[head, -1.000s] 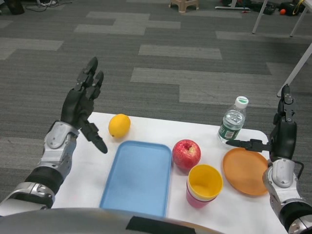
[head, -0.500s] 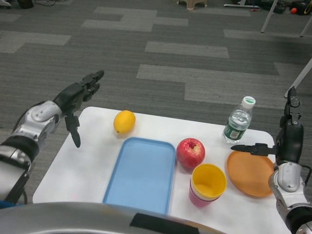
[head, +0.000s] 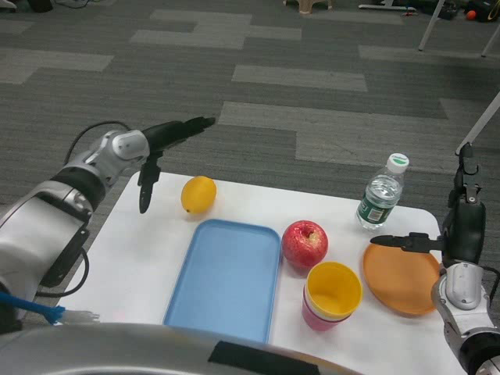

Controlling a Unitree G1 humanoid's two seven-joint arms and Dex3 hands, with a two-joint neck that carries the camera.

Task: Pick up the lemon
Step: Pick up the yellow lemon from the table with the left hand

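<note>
The yellow lemon (head: 198, 194) lies on the white table (head: 141, 258) near its far left edge, just beyond the blue tray (head: 224, 277). My left hand (head: 166, 144) hovers above and left of the lemon, palm down, fingers stretched toward the right and the thumb hanging down beside it. It holds nothing and does not touch the fruit. My right hand (head: 461, 219) stays raised at the right edge of the table, fingers apart, empty.
A red apple (head: 305, 244) sits right of the tray. In front of it stands a yellow cup stacked in a pink one (head: 331, 295). An orange plate (head: 400, 277) and a clear water bottle (head: 381, 195) occupy the right side.
My left arm has swung forward and to the right, bringing the hand from left of the table to just above and left of the lemon. The right hand has stayed put.
</note>
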